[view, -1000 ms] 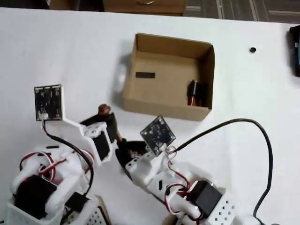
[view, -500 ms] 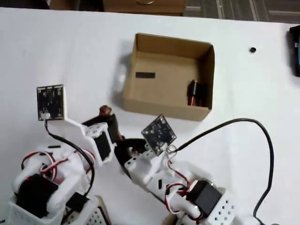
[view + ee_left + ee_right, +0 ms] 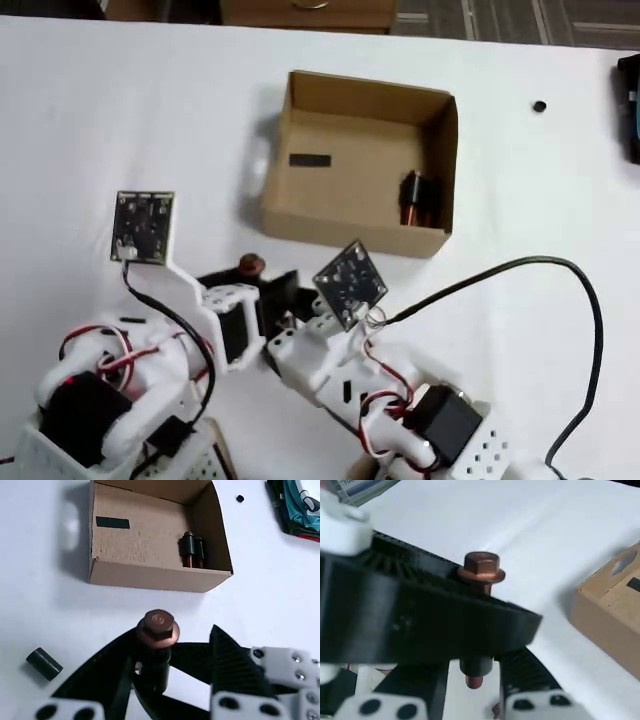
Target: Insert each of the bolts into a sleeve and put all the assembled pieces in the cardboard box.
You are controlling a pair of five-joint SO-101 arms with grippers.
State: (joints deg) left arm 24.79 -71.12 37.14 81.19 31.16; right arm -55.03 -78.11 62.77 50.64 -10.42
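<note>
A copper bolt [image 3: 250, 264] stands head up in front of the cardboard box [image 3: 340, 190]. My left gripper [image 3: 247, 296] is shut on the bolt [image 3: 158, 625] just under its head. A black sleeve [image 3: 476, 666] sits on the shank, with the copper tip showing below it. My right gripper [image 3: 476, 682] is shut on that sleeve from the other side, its fingers [image 3: 227, 652] meeting the left ones. Two assembled pieces lie inside the box [image 3: 145, 535] by its right wall. A loose sleeve [image 3: 44, 663] lies on the table beside the left gripper [image 3: 150, 672].
A small black part [image 3: 539, 105] lies on the table far right of the box. A dark object [image 3: 630, 100] sits at the right edge. The right arm's black cable [image 3: 560, 275] loops over the table's right side. A corner of the box [image 3: 610, 615] stands close to the grippers.
My left arm has swung right with the bolt, bringing it over to the right gripper. The right gripper has shifted slightly right and toward the box.
</note>
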